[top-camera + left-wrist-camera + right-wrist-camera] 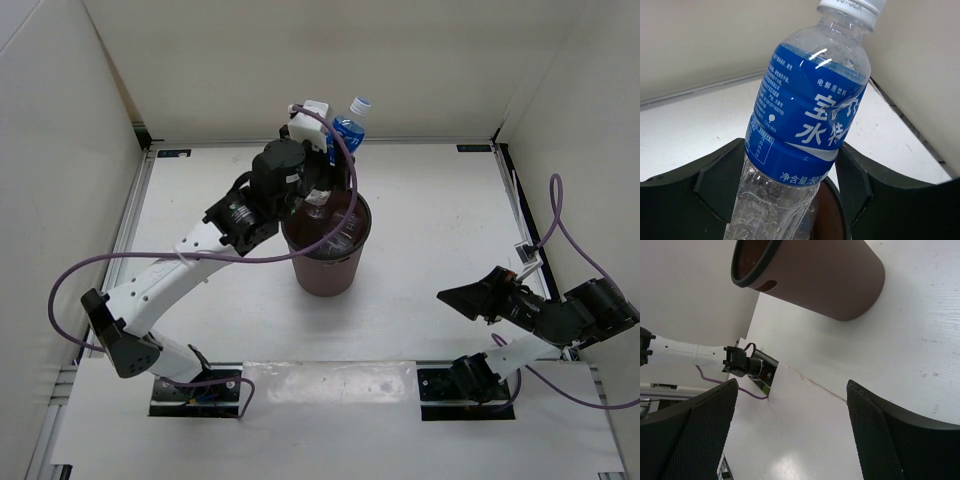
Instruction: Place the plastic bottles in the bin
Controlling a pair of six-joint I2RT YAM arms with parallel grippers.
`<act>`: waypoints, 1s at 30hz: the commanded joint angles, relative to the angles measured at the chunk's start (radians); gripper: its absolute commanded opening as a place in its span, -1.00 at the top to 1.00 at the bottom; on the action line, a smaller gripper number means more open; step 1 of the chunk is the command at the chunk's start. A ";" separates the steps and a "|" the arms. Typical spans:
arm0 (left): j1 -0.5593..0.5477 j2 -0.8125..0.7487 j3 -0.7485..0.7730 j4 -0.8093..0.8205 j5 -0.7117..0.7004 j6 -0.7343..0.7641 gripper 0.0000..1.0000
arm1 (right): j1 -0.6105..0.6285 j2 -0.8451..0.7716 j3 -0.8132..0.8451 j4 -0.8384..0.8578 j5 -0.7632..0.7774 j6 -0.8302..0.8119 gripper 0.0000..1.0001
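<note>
Lower right, the right gripper (452, 296) rests with jaws spread and empty, well clear of the work; at centre the bin (325, 272) already holds clear bottles (335, 238), and over its far rim the left gripper (790, 185) pinches the blue-labelled bottle (810, 115) cap-up, apparently for dropping in.
</note>
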 commanded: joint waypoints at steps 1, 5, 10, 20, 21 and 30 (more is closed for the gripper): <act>-0.002 -0.040 -0.037 0.099 -0.096 0.074 0.88 | 0.002 -0.013 -0.001 -0.214 0.022 0.017 -0.81; -0.006 -0.025 -0.095 0.132 -0.094 0.068 0.86 | 0.007 -0.013 -0.004 -0.217 0.020 0.016 -0.81; -0.012 -0.035 -0.190 0.198 -0.100 0.054 0.69 | 0.008 -0.015 -0.003 -0.217 0.022 0.019 -0.81; -0.038 -0.134 -0.402 0.311 -0.139 0.013 -0.62 | 0.011 -0.013 -0.003 -0.216 0.022 0.016 -0.81; -0.039 -0.137 -0.397 0.301 -0.145 0.010 -0.86 | 0.016 -0.015 -0.004 -0.214 0.020 0.017 -0.81; -0.036 -0.196 -0.269 0.105 -0.185 0.037 -1.00 | 0.014 -0.016 -0.003 -0.219 0.019 0.019 -0.81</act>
